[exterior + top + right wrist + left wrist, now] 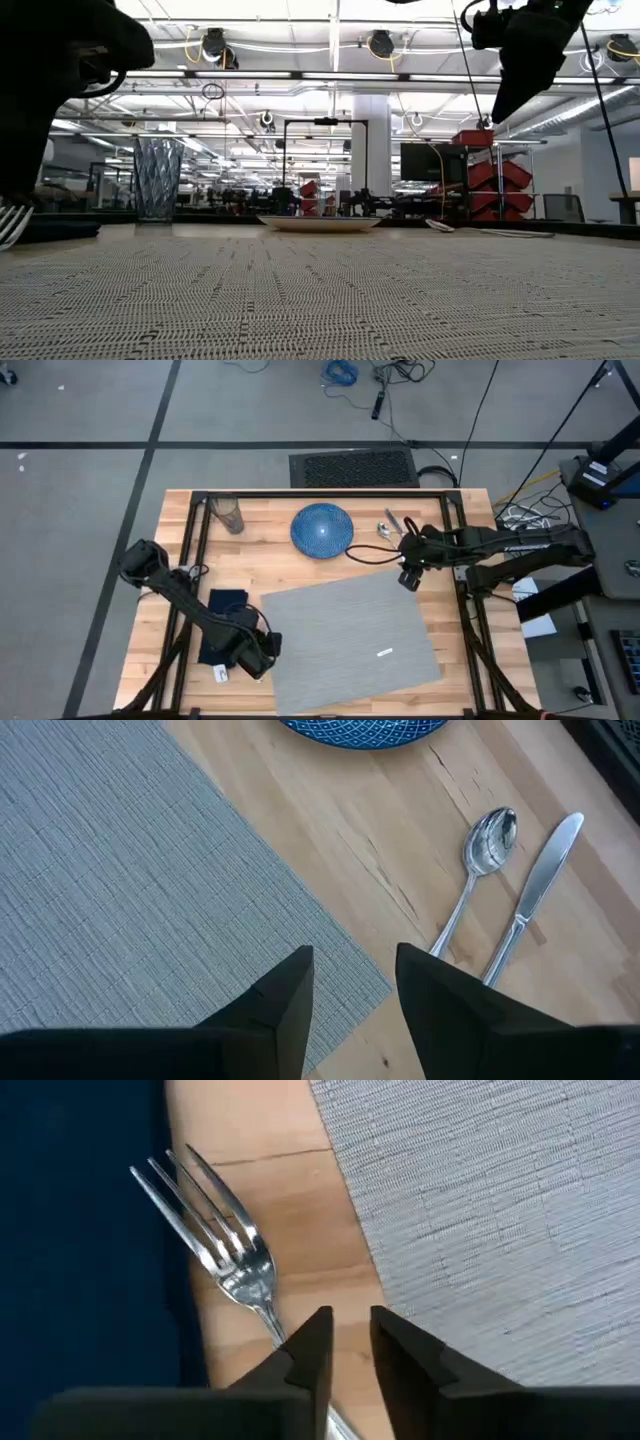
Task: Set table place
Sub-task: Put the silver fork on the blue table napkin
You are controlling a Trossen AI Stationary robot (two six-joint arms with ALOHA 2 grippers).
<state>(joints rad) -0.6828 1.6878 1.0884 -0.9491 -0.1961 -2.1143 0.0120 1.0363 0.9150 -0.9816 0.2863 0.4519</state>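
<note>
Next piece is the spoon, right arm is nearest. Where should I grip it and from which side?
Likely the mid-handle of the spoon, from straight above. It lies flat on the table, close beside the knife, so the fingers should straddle the thin handle carefully. The right gripper hovers open nearby.

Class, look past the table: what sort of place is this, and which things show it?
Probably an open robotics lab or workshop: exposed ceiling pipes, red storage bins, loose cables on grey floor, a black-framed wooden table.
</note>
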